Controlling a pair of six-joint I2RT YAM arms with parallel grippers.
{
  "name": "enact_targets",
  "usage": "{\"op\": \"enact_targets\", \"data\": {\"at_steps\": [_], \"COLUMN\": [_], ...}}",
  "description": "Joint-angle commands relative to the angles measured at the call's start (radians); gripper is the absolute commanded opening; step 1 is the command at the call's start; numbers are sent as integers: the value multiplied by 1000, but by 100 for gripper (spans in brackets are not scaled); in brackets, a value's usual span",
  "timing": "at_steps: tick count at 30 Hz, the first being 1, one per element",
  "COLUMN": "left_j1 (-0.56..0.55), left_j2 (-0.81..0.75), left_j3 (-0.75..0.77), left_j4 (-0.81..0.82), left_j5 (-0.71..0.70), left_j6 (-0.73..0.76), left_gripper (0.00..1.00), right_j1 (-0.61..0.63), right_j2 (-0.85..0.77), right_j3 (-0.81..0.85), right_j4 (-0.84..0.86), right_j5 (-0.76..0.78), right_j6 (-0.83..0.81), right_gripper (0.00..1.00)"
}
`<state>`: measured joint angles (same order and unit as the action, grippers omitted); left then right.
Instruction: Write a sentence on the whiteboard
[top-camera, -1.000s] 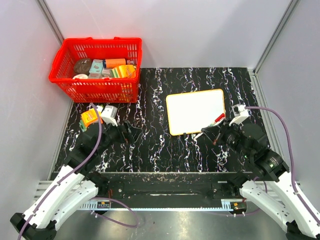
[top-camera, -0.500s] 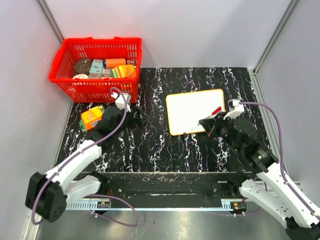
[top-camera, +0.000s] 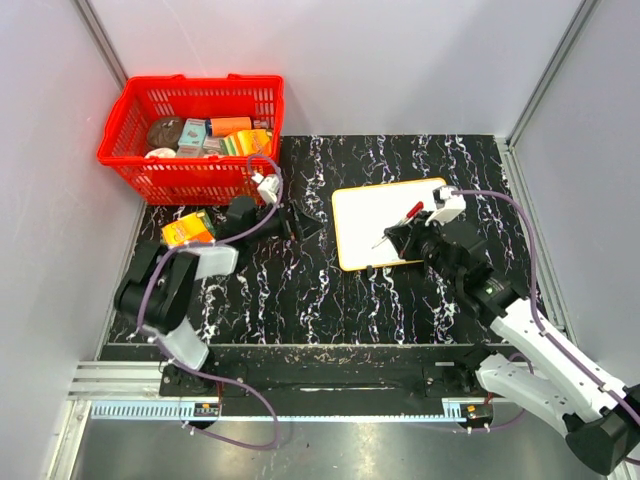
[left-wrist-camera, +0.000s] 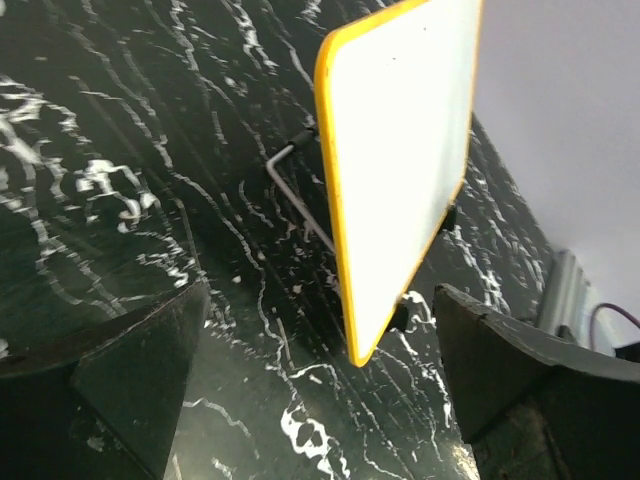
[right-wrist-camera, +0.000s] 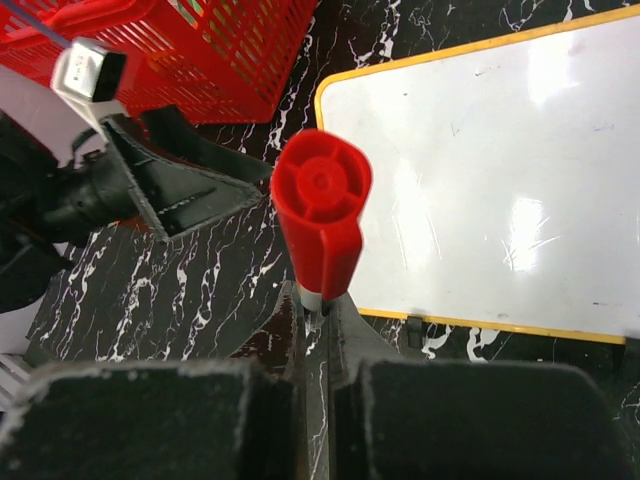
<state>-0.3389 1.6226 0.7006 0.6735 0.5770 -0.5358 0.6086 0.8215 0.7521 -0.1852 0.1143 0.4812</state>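
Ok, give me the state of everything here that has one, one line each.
left gripper: jaws open, empty.
right gripper: jaws shut on the marker.
marker: held, red end sticking out of the jaws.
whiteboard: propped up on the table, blank.
basket: upright, filled with packets.

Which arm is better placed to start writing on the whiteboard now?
Right. The right pincer is shut on the red marker, right at the blank whiteboard. The left pincer is open and empty, off to the board's left.
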Motion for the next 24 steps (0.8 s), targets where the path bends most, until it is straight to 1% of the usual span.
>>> {"op": "enact_targets", "data": {"at_steps": [1, 3, 6, 9, 10, 11, 13, 15, 16, 18, 19, 20, 24], "left_j1": [6, 5, -12, -43, -58, -64, -74, -77, -78, -81, -87, -91, -107], "left_j2": [108, 154, 201, 235, 243, 256, 269, 298, 310, 342, 352, 364, 367], "left_j3": [79, 95, 134, 177, 204, 212, 235, 249, 261, 280, 298, 310, 335], "left_j4": [351, 382, 393, 327, 272, 252, 215, 213, 221, 227, 225, 215, 156], "left_j5": [196, 215, 224, 212, 205, 190, 179, 178, 182, 205, 219, 237, 245], "left_j6": [-128, -157, -162, -116, -101, -84, -56, -58, -59, -64, -62, -61, -3], "left_gripper": [99, 99, 99, 99, 99, 99, 99, 99, 97, 93, 88, 86, 82], "right_j1": [2, -3, -35, -157, -196, -269, -311, -345, -358, -380, -383, -386, -391], "right_j2": [33, 53, 96, 125, 130, 131, 137, 145, 149, 151, 151, 153, 151], "right_j3": [3, 3, 18, 15, -2, -11, -23, -25, -30, -40, -45, -45, -46], "right_j4": [119, 141, 158, 199, 226, 268, 294, 312, 323, 360, 365, 366, 366], "right_j5": [15, 7, -50, -198, -288, -329, -395, -424, -467, -492, -499, -501, -498], "right_j6": [-23, -23, -10, 45, 65, 83, 111, 114, 119, 141, 142, 143, 126], "right_gripper": [0, 0, 0, 0, 0, 0, 0, 0, 0, 0, 0, 0, 0]}}
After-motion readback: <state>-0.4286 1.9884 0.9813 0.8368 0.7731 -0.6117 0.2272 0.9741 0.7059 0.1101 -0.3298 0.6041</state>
